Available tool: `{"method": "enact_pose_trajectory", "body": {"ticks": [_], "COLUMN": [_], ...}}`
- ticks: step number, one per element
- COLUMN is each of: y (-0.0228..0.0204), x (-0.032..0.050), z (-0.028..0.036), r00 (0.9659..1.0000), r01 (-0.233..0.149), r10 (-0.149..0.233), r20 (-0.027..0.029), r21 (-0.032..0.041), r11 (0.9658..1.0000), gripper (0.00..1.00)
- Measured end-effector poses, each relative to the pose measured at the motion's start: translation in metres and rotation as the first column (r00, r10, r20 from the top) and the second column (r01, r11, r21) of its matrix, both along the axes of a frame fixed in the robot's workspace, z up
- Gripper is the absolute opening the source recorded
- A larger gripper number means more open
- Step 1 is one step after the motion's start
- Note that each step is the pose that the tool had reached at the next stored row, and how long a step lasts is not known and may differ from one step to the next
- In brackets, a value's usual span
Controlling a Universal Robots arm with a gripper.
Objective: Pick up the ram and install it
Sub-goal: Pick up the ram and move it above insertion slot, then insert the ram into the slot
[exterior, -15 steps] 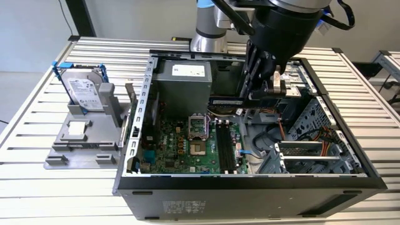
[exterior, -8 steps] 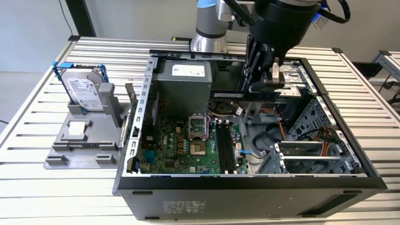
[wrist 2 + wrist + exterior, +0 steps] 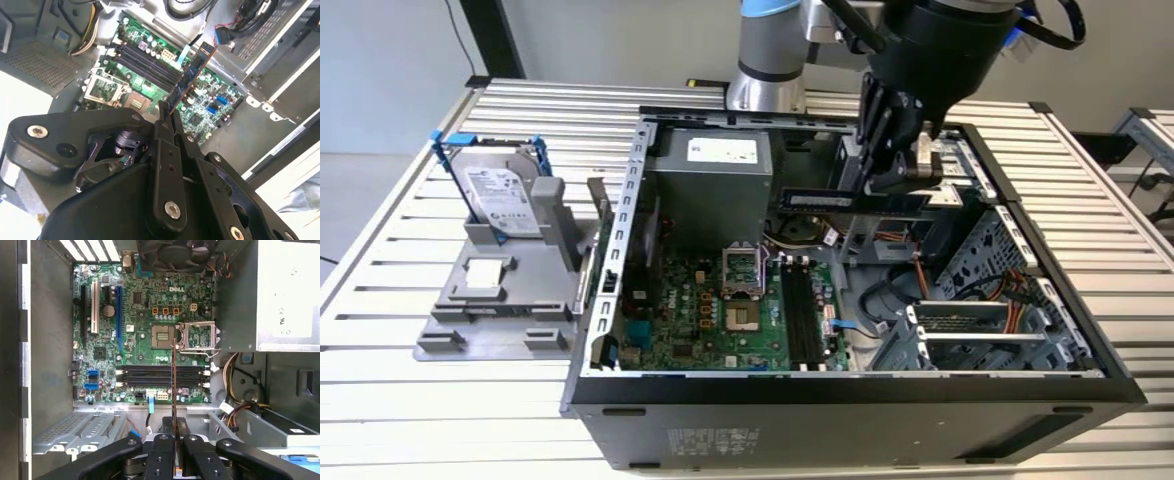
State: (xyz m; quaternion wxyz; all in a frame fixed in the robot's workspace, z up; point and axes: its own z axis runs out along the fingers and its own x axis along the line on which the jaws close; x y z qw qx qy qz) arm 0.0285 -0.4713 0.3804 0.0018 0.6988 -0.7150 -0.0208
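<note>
Dark and thin as a ruler, the ram (image 3: 834, 200) is a long, narrow circuit stick with a coppery rim, and I see the matte black metal jaws closed on it near its middle. In the exterior view it juts out level from them toward that view's left, up at the open top of the grey sheet-steel case (image 3: 854, 420), just to the right of the boxy power supply (image 3: 707, 180) and well above the board. In the first wrist view I get the stick edge-on (image 3: 174, 385), a fine line rising from between the jaws and crossing the long black plastic memory slots (image 3: 150, 375). These lie on the glossy green motherboard (image 3: 145, 320), beside the square socket with its bright metal frame (image 3: 200, 335). In the second wrist view the stick (image 3: 192, 75) slants away from the bolted jaw links over the same slots. The case sits on a ribbed aluminium surface (image 3: 454, 420), where a silver hard drive (image 3: 500, 190) in a blue frame stands in a grey plastic holder.
</note>
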Motion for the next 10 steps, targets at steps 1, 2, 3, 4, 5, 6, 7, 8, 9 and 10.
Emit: {"method": "enact_pose_trajectory", "body": {"ticks": [1,2,3,4,5,6,7,8,9,10], "y": [0.0000,0.0000,0.0000,0.0000,0.0000,0.0000,0.0000,-0.0001,-0.0001,-0.0001], "x": [0.0001,0.0002,0.0002,0.0003,0.0003,0.0004,0.0004,0.0004,0.0004,0.0004], "z": [0.0000,0.0000,0.0000,0.0000,0.0000,0.0000,0.0000,0.0000,0.0000,0.0000], "r00": [1.0000,0.9999,0.9996,0.9993,0.9990,0.9987,0.9987,0.9987,0.9987,0.9987], "r01": [0.008,0.017,0.027,0.037,0.045,0.050,0.050,0.050,0.051,0.051], "r10": [-0.008,-0.017,-0.027,-0.037,-0.045,-0.050,-0.050,-0.050,-0.051,-0.051], "r20": [0.0000,0.0000,0.0000,-0.0001,-0.0001,-0.0001,-0.0001,-0.0001,-0.0001,-0.0001], "r21": [0.0001,0.0001,0.0000,0.0000,0.0000,0.0000,0.0000,0.0000,0.0000,0.0000], "r11": [1.0000,0.9999,0.9996,0.9993,0.9990,0.9987,0.9987,0.9987,0.9987,0.9987], "gripper": [0.00,0.00,0.00,0.00,0.00,0.00,0.00,0.00,0.00,0.00]}}
